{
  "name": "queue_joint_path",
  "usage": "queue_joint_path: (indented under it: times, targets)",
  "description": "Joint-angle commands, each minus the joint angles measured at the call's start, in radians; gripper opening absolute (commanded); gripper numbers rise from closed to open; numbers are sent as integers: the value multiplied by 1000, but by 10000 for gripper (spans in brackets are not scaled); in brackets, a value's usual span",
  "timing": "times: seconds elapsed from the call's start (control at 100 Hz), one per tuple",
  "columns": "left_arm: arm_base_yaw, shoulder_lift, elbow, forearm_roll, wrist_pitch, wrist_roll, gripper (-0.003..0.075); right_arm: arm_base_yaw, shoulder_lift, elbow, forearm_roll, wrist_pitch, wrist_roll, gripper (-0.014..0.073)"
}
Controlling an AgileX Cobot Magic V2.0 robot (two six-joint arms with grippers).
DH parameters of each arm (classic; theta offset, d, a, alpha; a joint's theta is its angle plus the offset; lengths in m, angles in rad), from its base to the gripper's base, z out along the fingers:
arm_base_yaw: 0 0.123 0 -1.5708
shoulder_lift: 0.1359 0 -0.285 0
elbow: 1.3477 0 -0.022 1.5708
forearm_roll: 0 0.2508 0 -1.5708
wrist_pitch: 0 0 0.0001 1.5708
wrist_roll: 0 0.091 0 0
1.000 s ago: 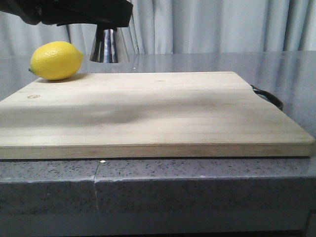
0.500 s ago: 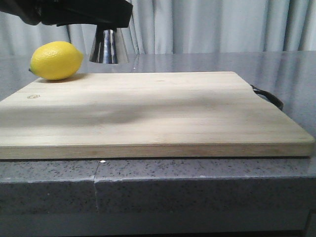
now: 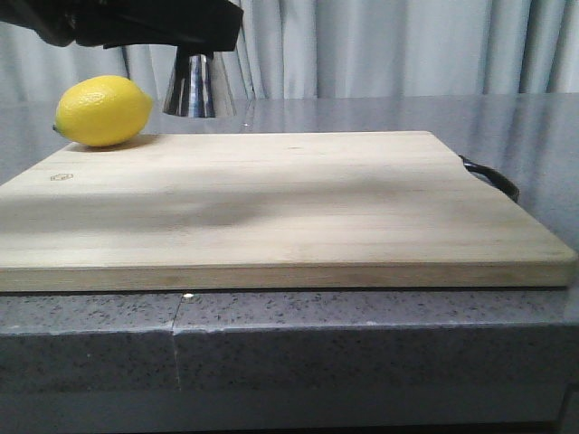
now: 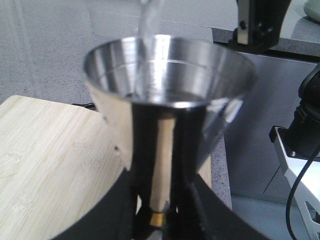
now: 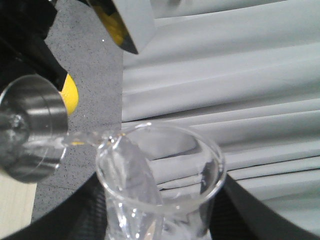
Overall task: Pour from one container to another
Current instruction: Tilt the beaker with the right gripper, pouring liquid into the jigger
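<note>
Above the far left corner of the board (image 3: 271, 199) we see the jigger (image 4: 167, 100) held upright, long axis vertical, its wide mouth up and a thin gold band at its waist; the left tool (image 4: 160, 210) is clenched around its waist. Its steel is mirror-bright, and clear liquid lies in the cup. Beside its rim the glass beaker (image 5: 160, 175) tilts, lip toward the jigger, a clear stream running across into it. The right tool (image 5: 160, 220) grips the beaker low down. We can read no writing on either vessel. A lemon (image 3: 102, 110) rests on the board's far left corner, over the grey table (image 3: 362, 344).
</note>
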Motion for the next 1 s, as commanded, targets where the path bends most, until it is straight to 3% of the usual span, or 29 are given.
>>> queue_joint_path:
  times: [0.0, 0.63, 0.8, 0.99]
  targets:
    - [-8, -40, -25, -76, 112, -5, -19, -1, -35, -41, -19, -18, -3, 276]
    - [-8, -40, -25, -76, 112, -5, -19, -1, -35, -40, -58, -14, 5, 276]
    - [-8, -40, -25, -76, 112, -5, -19, -1, -35, -40, -47, -15, 176, 276]
    - [-8, -40, -25, -76, 112, -5, -19, -1, -35, -40, -47, -15, 475, 276]
